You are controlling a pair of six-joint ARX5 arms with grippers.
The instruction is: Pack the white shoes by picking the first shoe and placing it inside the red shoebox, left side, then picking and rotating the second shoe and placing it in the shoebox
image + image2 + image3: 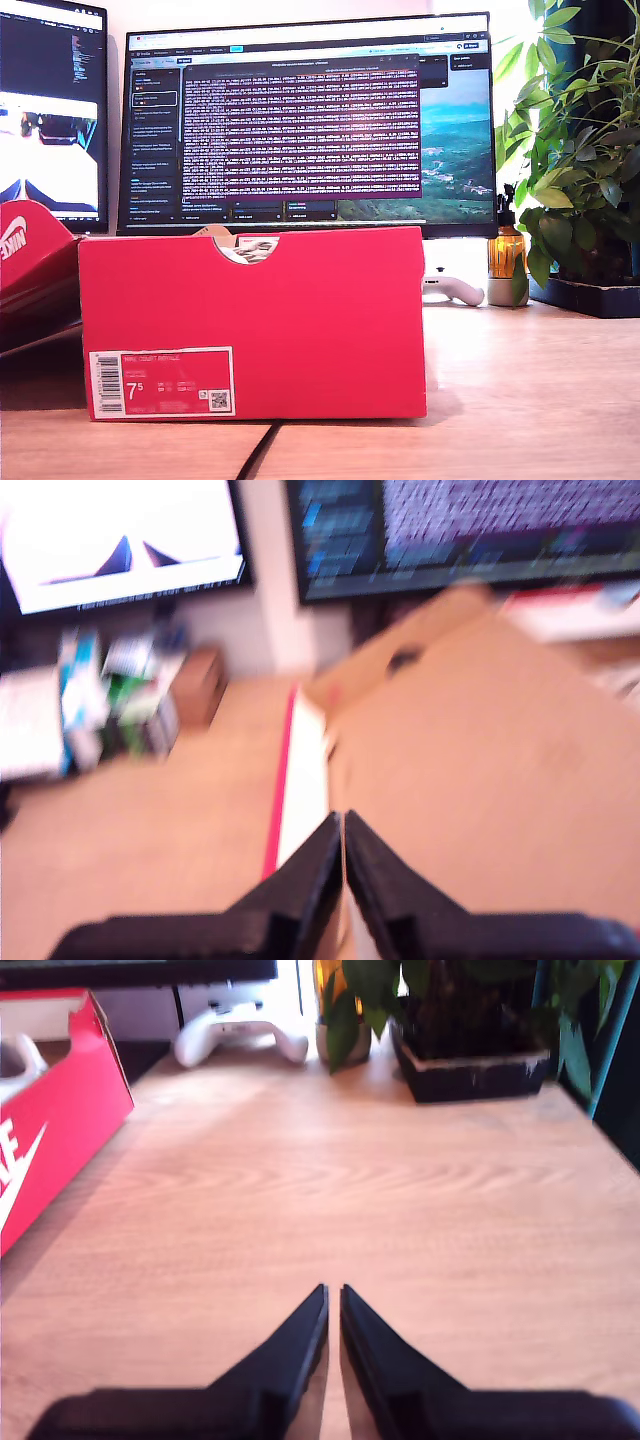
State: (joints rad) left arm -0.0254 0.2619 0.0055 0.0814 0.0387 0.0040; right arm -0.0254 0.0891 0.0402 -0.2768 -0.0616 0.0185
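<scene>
Red cardboard: the red shoebox [252, 322], standing across the lower centre of the exterior view on the wooden desk [530, 400], label with barcode and "7.5" at its lower left, half-round notch in the top edge. White shoes: only a scrap of white shows through that notch [247, 250] in the exterior view, and a white rounded form inside the box wall at the upper left of the second wrist view (how many shoes are in, and how they lie, cannot be told). Step, as a judgement: packing looks at or near its close, since no shoe lies loose on the desk in any view; the next move would call for confirming that both shoes sit in the box. My first gripper [342, 825]: jaws brought together, nothing between them, over the box's open flap, picture blurred. My second gripper [333, 1300]: jaws nearly touching, holding nothing, above bare desk, the box well apart at the frame's left. Also present: monitors [310, 120], potted plant [580, 130], white game controller [240, 1030]
</scene>
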